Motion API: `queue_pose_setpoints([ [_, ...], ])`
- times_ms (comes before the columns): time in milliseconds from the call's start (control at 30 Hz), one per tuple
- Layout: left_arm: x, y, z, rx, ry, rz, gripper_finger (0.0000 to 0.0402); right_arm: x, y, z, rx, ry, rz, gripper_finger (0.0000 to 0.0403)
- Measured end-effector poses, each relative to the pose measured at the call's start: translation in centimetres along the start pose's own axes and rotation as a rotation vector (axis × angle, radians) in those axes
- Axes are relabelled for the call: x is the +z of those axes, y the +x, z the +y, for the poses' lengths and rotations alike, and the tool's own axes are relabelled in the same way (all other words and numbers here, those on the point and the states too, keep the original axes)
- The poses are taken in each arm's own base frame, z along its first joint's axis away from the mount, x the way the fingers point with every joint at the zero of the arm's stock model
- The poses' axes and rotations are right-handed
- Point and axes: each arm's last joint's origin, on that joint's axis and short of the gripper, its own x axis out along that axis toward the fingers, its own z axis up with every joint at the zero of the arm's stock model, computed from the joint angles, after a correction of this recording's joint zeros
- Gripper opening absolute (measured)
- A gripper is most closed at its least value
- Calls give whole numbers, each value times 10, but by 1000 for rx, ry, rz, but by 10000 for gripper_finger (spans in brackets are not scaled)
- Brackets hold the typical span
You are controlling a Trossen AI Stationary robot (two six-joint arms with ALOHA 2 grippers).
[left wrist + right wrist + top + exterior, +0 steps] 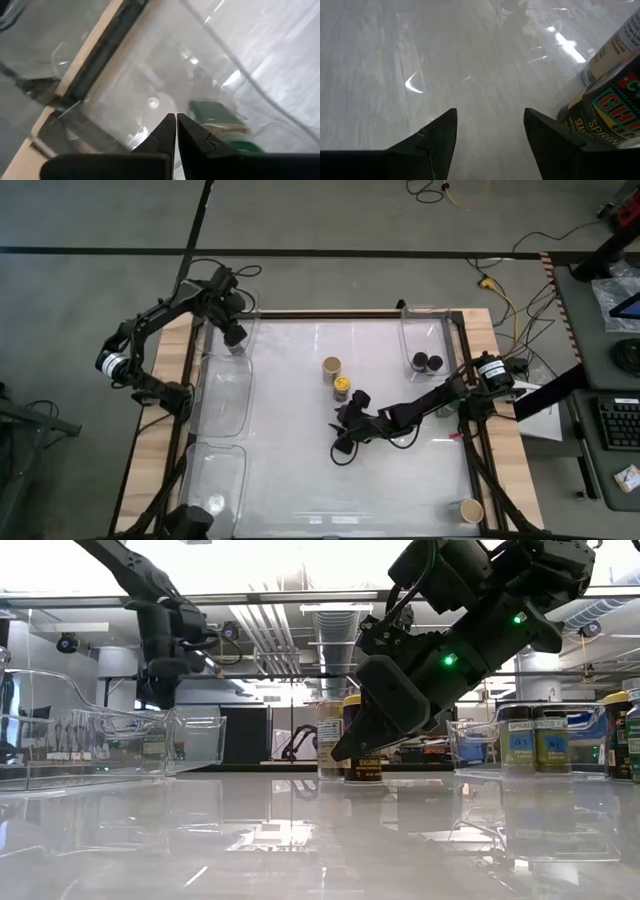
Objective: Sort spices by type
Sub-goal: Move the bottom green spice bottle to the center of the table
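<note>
on the glossy tabletop (300,470), two spice jars (337,378) stand mid-table.
yellow-lidded jar (342,387) with dark label beside right gripper (345,430), fingers apart; left gripper (237,340) fingers together.

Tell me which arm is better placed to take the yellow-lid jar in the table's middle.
The right. Its hand, open, is close beside the yellow-lid jar, while the left hand, shut, is over the far-left bin.

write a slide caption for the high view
Right hand open beside two spice jars mid-table; left hand over a clear bin.
</note>
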Motion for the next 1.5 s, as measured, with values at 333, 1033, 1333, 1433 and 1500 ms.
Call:
queue_pose_setpoints([
  [333,-2,0,-1,4,1,3,0,0,0,0,0,2,0,219],
  [1033,-4,8,-19,-27,26,47,0,0,0,0,0,0,0,219],
  [1333,-2,8,-25,-74,45,25,0,0,0,0,0,-7,0,219],
  [1433,-1,8,-28,-91,56,24,0,0,0,0,0,-10,0,219],
  [1500,-1,8,-30,-100,63,26,0,0,0,0,0,-11,0,219],
])
